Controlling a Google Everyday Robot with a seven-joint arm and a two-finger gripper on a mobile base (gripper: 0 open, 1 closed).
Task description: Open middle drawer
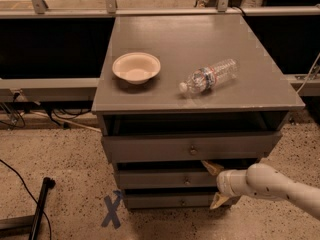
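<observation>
1. In the lower left of the frame a black pole (39, 208) lay slanted on the speckled floor, with a thin dark cable (15, 176) curving past it.
2. Right of the pole, a blue X mark (112, 215) sat on the floor just by the cabinet's lower left corner.
3. The grey cabinet (150, 34) filled the centre of the frame. On the left part of its top stood a pale bowl (136, 67), upright.
4. Right of the bowl and apart from it, a clear plastic bottle (209, 76) lay on its side, with its cap end toward the lower left.
5. Below the top, the top drawer (150, 148) showed a dark gap above its front panel and a small knob (192, 150) right of centre.
6. The middle drawer (155, 179) sat under it in the lower centre, its low grey front set back beneath the top drawer's front. A dark strip showed above it, and its round knob (186, 181) was near the panel's middle.
7. The bottom drawer (155, 201) lay beneath that, nearest the floor.
8. My gripper (210, 185) was at the right end of the middle drawer's front, just right of its knob. Its two tan fingers (212, 167) were spread wide apart, one at the panel's upper edge and the other down by the bottom drawer, holding nothing.
9. My white arm (272, 186) ran from the gripper off to the lower right edge of the frame.
</observation>
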